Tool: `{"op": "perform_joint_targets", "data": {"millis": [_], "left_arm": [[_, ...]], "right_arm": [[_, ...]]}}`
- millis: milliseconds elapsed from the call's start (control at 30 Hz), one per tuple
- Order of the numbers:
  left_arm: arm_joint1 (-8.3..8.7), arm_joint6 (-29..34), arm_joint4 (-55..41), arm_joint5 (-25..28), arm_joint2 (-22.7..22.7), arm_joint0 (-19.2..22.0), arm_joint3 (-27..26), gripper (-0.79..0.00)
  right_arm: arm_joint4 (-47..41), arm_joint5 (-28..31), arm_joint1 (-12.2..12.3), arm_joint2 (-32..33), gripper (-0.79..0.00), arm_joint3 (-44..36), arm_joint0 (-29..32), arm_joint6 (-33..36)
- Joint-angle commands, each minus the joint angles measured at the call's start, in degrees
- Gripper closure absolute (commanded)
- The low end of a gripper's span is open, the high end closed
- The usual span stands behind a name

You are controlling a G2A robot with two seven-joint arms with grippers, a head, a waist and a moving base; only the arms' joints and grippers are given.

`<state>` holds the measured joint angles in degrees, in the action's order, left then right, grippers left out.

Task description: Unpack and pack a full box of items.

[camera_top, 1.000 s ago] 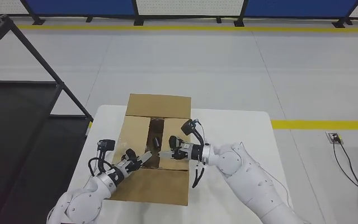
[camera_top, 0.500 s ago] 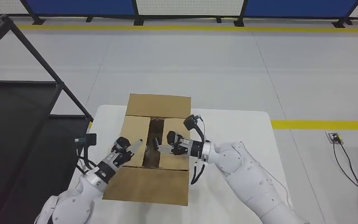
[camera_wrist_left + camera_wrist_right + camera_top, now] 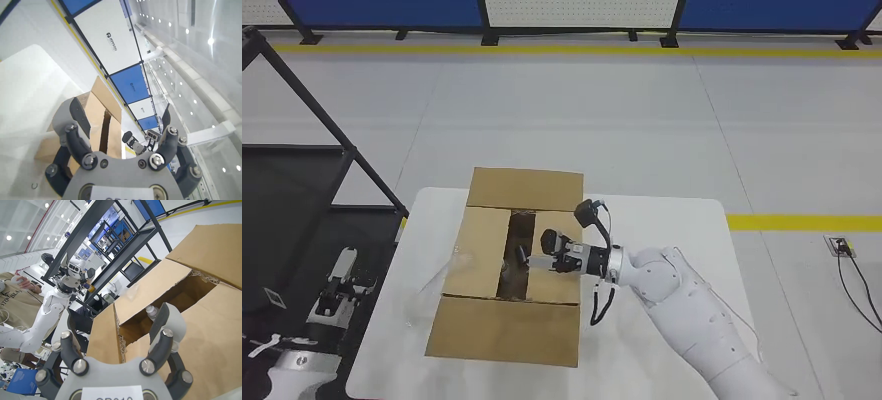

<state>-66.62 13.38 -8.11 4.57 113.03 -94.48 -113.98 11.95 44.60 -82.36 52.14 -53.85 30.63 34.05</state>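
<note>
A brown cardboard box [image 3: 510, 268] stands on the white table [image 3: 667, 232]. Its top flaps lie nearly flat, with a dark gap down the middle. My right gripper [image 3: 531, 262] is open at that gap, over the edge of the right flap [image 3: 198, 328]. Inside the box below it is a white-capped bottle [image 3: 150, 312]. My left gripper [image 3: 338, 290] is open and holds nothing, off the table's left edge and away from the box [image 3: 105, 115].
A clear film scrap [image 3: 442, 272] sticks up at the box's left flap [image 3: 130, 293]. A black metal rack [image 3: 292, 205] stands left of the table. The table has bare room right of the box.
My left arm has pulled back from the box's left flap to beyond the table's left edge. The right gripper has risen slightly at the gap.
</note>
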Motion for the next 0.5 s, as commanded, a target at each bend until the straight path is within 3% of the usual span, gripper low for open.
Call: {"op": "perform_joint_targets", "data": {"millis": [0, 267, 467], "left_arm": [[-0.01, 0.2, 0.2, 0.3, 0.4, -0.7, -0.1, -0.785], [-0.02, 0.1, 0.2, 0.2, 0.3, -0.7, -0.1, -0.785], [-0.54, -4.1, 2.7, -6.7, -4.3, -0.4, 4.2, -0.785]], "right_arm": [[0.0, 0.0, 0.0, 0.0, -0.785, 0.0, 0.0, 0.0], [0.1, -0.2, 0.0, 0.0, -0.785, -0.1, 0.2, -0.2], [2.9, -2.1, 0.6, 0.4, -0.785, -3.6, 3.1, -0.9]]}}
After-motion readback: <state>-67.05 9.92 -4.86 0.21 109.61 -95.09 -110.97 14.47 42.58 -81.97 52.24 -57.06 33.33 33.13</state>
